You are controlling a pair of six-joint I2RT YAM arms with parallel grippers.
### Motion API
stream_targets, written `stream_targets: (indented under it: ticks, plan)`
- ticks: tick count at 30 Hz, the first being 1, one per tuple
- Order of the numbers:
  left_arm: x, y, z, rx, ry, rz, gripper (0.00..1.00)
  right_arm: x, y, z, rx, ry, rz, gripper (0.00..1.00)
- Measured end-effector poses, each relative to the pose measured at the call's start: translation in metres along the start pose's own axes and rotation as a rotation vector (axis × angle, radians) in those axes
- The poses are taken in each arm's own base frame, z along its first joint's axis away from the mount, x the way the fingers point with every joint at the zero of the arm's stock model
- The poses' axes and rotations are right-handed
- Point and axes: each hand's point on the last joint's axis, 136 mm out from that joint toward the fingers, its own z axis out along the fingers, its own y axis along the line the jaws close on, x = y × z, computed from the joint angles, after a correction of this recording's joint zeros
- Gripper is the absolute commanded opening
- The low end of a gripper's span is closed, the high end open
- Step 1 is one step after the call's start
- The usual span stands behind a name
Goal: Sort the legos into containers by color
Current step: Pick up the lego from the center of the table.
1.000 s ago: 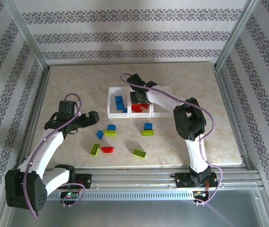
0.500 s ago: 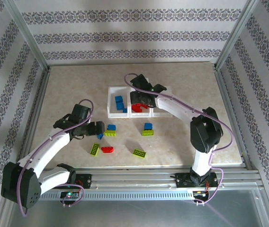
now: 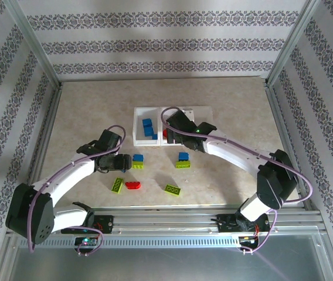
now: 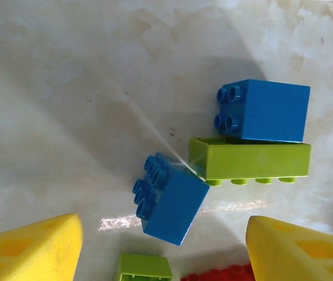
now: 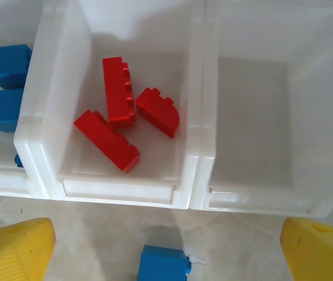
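The left end effector [image 4: 165, 252], spread wide, is held over a tilted blue lego [image 4: 169, 202] touching a lime lego [image 4: 250, 159] on the counter [image 4: 67, 88]. On closing, the neighbour may be dragged along. The right end effector [image 5: 166, 240], spread and empty, is poised at the containers [image 5: 197, 117].
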Motion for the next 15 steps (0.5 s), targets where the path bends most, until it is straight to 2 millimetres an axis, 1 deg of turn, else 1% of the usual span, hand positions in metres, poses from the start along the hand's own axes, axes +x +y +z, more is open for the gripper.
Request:
stream_targets:
  ticks: [4,8,15]
  plan:
    - [0.001,0.0,0.005,-0.01,0.01,0.004,0.64,0.002,-0.002,-0.009,0.012,-0.034,0.007,0.98]
    - [-0.001,-0.001,0.007,-0.007,0.006,0.006,0.63,0.008,-0.006,-0.014,0.019,-0.044,0.02,0.98]
    - [-0.006,-0.002,0.016,-0.007,0.005,0.006,0.59,0.024,-0.022,-0.017,0.037,-0.038,0.092,0.98]
